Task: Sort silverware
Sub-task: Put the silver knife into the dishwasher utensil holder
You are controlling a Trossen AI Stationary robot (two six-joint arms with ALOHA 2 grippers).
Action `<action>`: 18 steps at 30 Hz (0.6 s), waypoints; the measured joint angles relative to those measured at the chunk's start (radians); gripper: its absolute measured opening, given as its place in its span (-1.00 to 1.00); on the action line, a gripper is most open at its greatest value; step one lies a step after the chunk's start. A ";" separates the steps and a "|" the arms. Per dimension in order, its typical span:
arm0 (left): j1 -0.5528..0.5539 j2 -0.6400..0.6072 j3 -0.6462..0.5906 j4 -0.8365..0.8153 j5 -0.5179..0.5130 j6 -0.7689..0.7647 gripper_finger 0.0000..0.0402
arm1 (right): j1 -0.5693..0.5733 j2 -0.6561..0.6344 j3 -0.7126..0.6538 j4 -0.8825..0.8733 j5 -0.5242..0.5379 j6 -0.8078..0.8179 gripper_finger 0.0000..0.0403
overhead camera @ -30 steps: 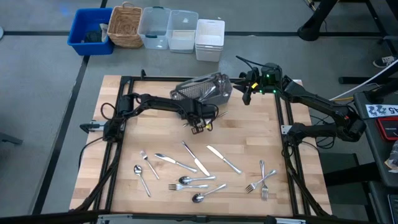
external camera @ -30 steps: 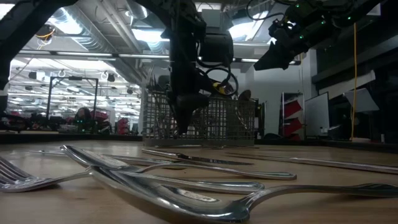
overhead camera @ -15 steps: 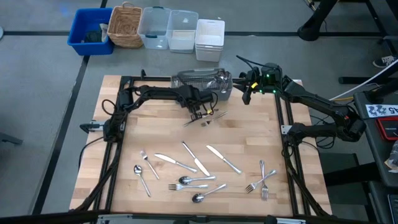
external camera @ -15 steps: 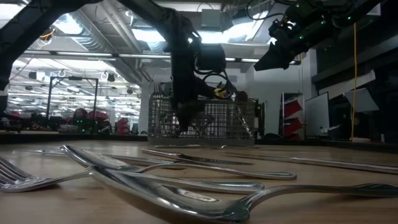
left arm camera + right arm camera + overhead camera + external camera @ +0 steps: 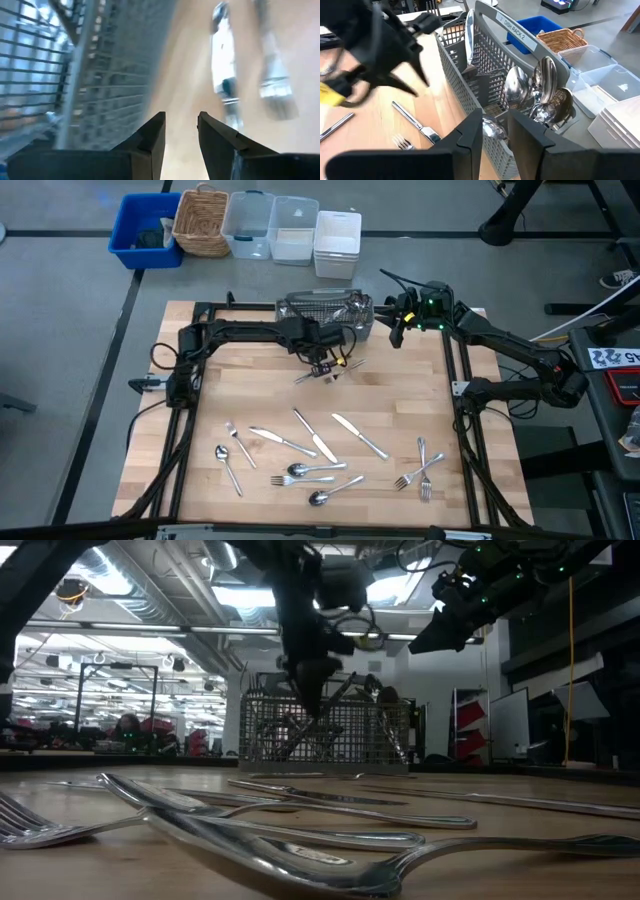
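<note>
Silverware (image 5: 320, 442) lies scattered on the tabletop (image 5: 250, 395), mostly across the near half: knives (image 5: 314, 434) in the middle, spoons (image 5: 300, 470) just below them, a spoon and fork (image 5: 232, 442) to the left, crossed forks (image 5: 422, 470) to the right. Two more pieces (image 5: 335, 368) lie just in front of the basket (image 5: 325, 315), a fork and what looks like a knife. More silverware stands inside the basket; the right wrist view shows spoon bowls (image 5: 540, 95) bunched at one end compartment and a blade (image 5: 469, 37) upright further along. The basket is upright at the far edge of the tabletop, tagged "DISH RACK 2".

My left tool (image 5: 322, 358) hangs over the tabletop just in front of the basket, right above those two loose pieces. In its wrist view the jaws stand a little apart with bare wood in the gap, nothing held; the basket mesh (image 5: 100, 75) is close on one side, the two pieces (image 5: 222, 75) blurred on the other. In the low view it hangs in front of the basket, fingertips below its rim.

My right tool (image 5: 396, 330) waits in the air at the basket's right end, jaws a little apart, empty, pointing at the spoon end.

Off the tabletop, beyond the basket: blue bin (image 5: 145, 228), wicker basket (image 5: 203, 222), clear tubs (image 5: 270, 225), white containers (image 5: 337, 242).
</note>
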 joint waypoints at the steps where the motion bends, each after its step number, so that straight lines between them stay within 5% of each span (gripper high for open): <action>1: -0.007 -0.003 0.001 0.006 0.026 -0.029 -0.49 | 0.000 0.000 0.000 0.000 0.000 0.000 -0.54; 7: -0.050 0.013 -0.027 0.051 0.156 -0.205 -0.49 | 0.000 0.000 0.000 -0.001 0.000 0.000 -0.54; 18: -0.028 0.020 -0.162 0.216 0.171 -0.290 -0.49 | 0.000 0.000 0.000 -0.002 -0.002 0.000 -0.54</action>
